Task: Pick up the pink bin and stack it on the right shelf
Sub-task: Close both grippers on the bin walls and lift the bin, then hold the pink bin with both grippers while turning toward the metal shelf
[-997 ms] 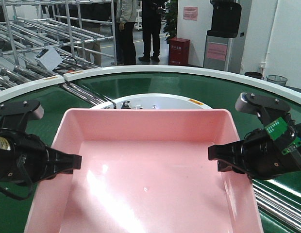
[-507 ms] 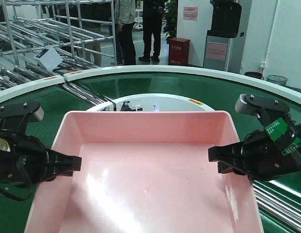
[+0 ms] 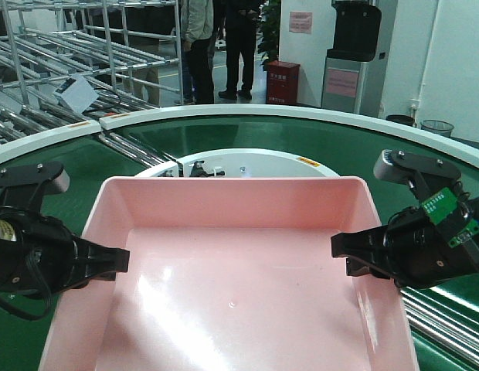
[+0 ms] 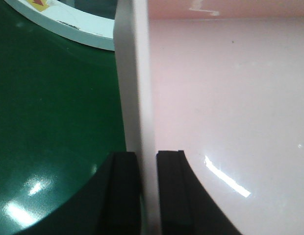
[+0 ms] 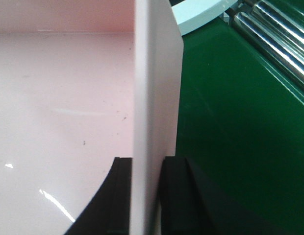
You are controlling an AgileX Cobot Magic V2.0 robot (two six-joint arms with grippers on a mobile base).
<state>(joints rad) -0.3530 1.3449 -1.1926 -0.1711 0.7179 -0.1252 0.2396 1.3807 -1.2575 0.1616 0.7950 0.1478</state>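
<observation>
The pink bin (image 3: 232, 278) fills the lower middle of the front view, held above the green conveyor belt (image 3: 324, 143). My left gripper (image 3: 120, 259) is shut on its left wall, one black finger inside and one outside. The left wrist view shows that wall (image 4: 135, 73) pinched at my left gripper (image 4: 147, 154). My right gripper (image 3: 340, 251) is shut on the right wall in the same way. In the right wrist view the wall (image 5: 152, 73) runs up from my right gripper (image 5: 147, 159). The right shelf is out of view.
The curved belt wraps around a white round centre piece (image 3: 247, 158). Metal rollers (image 3: 444, 328) lie at the lower right. Roller racks (image 3: 69, 54) stand at the back left. Two people (image 3: 220, 39), a red box (image 3: 282, 81) and a dispenser (image 3: 351, 58) stand behind.
The bin's far rim sits slightly lower in the view and the background has shifted a little to the left. Both grippers keep their hold on the walls.
</observation>
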